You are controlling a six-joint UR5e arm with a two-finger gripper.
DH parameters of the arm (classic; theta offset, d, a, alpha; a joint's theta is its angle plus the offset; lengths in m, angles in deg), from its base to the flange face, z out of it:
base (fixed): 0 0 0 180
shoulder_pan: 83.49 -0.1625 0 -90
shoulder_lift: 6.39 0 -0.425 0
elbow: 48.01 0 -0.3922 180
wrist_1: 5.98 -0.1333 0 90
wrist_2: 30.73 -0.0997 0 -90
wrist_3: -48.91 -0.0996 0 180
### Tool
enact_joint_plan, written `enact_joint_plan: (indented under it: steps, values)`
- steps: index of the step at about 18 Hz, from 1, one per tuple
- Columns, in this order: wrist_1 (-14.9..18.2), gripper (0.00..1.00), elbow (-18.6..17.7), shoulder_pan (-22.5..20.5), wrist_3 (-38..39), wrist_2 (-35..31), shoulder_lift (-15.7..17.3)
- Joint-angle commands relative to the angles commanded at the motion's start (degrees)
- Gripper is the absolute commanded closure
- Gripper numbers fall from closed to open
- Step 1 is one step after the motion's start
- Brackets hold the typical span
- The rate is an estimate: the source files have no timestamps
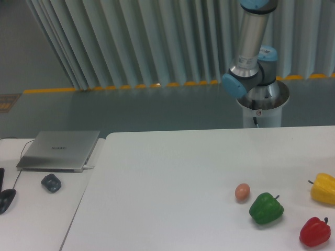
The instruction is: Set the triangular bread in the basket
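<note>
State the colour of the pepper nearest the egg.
Green, clearest in the fixed camera view.

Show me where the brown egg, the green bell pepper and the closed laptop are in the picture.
brown egg [242, 192], fixed camera view, middle of its shell.
green bell pepper [266, 208], fixed camera view, centre of its body.
closed laptop [58, 149], fixed camera view, middle of its lid.

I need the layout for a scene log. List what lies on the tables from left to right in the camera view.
Dark mouse → small grey object → laptop → egg → green pepper → red pepper → yellow pepper, cut by the right edge. No bread or basket shows.
</note>
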Motion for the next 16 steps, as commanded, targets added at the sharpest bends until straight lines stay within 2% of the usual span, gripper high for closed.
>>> enact_joint_plan:
  steps: [3,5,8,11,16]
  values:
    - [3.96,0.0,0.27,2.99,-0.18,-0.61,3.17]
    - [4.85,0.0,0.18,5.36,-0.18,-3.06,3.87]
    - [4.59,0.0,0.18,8.26,-0.18,-4.22,3.79]
    - [4.06,0.0,0.35,11.16,0.96,-4.66,2.13]
    - [3.98,0.0,0.88,12.66,2.37,-4.13,0.54]
